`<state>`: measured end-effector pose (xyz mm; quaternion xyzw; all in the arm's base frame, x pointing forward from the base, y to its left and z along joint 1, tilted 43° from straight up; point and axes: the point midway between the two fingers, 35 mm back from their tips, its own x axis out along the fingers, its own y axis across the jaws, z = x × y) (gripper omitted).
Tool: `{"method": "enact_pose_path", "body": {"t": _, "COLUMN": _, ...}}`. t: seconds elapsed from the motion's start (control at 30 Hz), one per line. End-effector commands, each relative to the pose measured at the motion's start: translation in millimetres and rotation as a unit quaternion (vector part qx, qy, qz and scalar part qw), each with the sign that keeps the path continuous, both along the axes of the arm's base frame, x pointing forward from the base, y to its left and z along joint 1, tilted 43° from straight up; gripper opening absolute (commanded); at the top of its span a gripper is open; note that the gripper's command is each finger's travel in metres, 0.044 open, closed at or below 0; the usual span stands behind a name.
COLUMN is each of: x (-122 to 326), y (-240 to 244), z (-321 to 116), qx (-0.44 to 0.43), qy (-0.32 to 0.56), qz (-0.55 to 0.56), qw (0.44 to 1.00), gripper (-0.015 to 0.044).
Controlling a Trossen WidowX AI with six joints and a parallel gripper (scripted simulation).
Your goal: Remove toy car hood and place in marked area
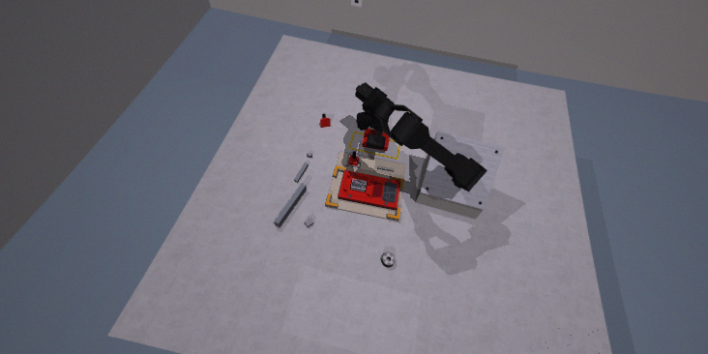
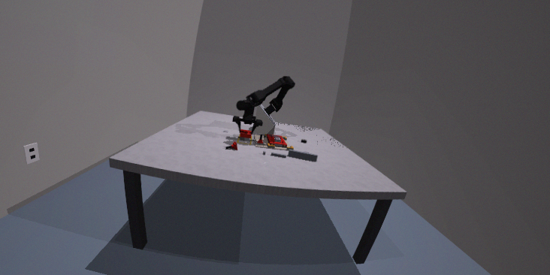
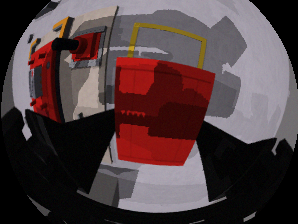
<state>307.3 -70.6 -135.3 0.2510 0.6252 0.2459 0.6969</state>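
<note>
Step in hand: placement. Toy car on its base plate, hood removed. Red hood pinched in gripper, above yellow dashed marked area just beyond the car. Next, by judgement: lower within the outline, release, retract. Wrist view alone shows hood overlapping outline; height above table indeterminate.

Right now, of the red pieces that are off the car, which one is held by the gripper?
The red hood, clamped in the gripper over the yellow marked area. The small red piece lies alone on the table, farther left, untouched.
</note>
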Motion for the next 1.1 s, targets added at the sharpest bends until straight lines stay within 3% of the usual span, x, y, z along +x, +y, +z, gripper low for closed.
{"method": "enact_pose_path", "body": {"t": 0.0, "x": -0.3, "y": 2.6, "z": -2.6, "qx": 0.003, "qy": 0.001, "qz": -0.003, "qw": 1.000, "gripper": 0.0000}}
{"method": "enact_pose_path", "body": {"t": 1.07, "x": 1.1, "y": 11.8, "z": -12.6, "qx": 0.004, "qy": 0.001, "qz": -0.003, "qw": 1.000, "gripper": 0.0000}}
